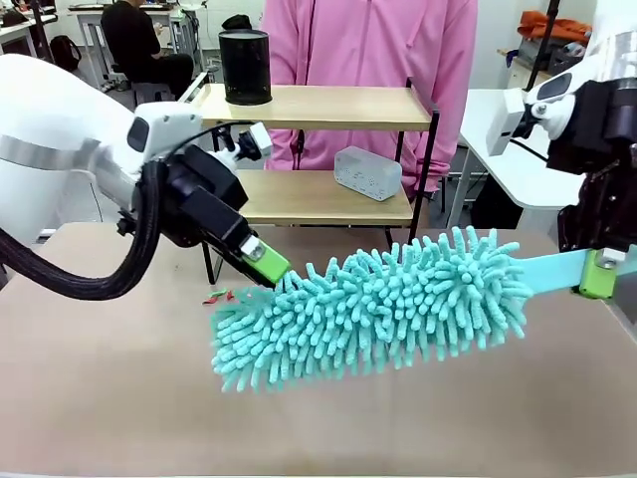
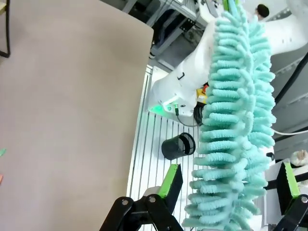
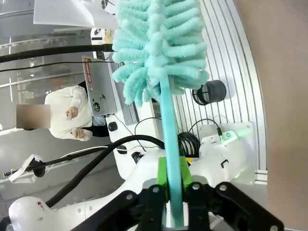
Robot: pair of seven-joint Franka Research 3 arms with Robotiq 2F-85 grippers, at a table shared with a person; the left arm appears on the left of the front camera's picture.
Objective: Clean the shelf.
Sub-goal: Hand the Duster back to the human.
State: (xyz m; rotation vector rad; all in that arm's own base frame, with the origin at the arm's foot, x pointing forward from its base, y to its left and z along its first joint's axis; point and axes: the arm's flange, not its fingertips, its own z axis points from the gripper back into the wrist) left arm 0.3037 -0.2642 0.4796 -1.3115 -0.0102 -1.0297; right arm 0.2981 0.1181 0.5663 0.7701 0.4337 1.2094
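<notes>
Surface: you are looking across a tan tabletop point(image 1: 119, 398) in a workshop room, with white tables behind and a person in a pink top point(image 1: 368, 50) standing at the far side.
Right gripper: your right gripper point(image 3: 174, 192) has its green pads pressed together on the flat turquoise handle point(image 3: 169, 139) of the fluffy turquoise chenille duster point(image 1: 373, 309); in the front view it sits at the right edge point(image 1: 597, 274).
Duster: it hangs level above the tabletop, head toward your left arm, handle running out to the right.
Left gripper: your left gripper point(image 2: 228, 185) stands wide apart, one green-padded finger on each side of the duster's free end; you cannot tell from the wrist view whether the pads touch the strands. In the front view its tip point(image 1: 267, 264) meets the duster's left end.
Shelf: the small two-tier rack of light wooden boards in a thin black frame point(image 1: 328, 149) stands at the far side of the table, behind the duster and just in front of the person.
On the shelf: a black cylindrical can point(image 1: 245, 66) stands upright at the left of the top board; a white perforated box point(image 1: 367, 172) lies on the lower board, toward the right.
Tabletop extras: small red and green scraps point(image 1: 218, 296) lie by the duster's left end.
</notes>
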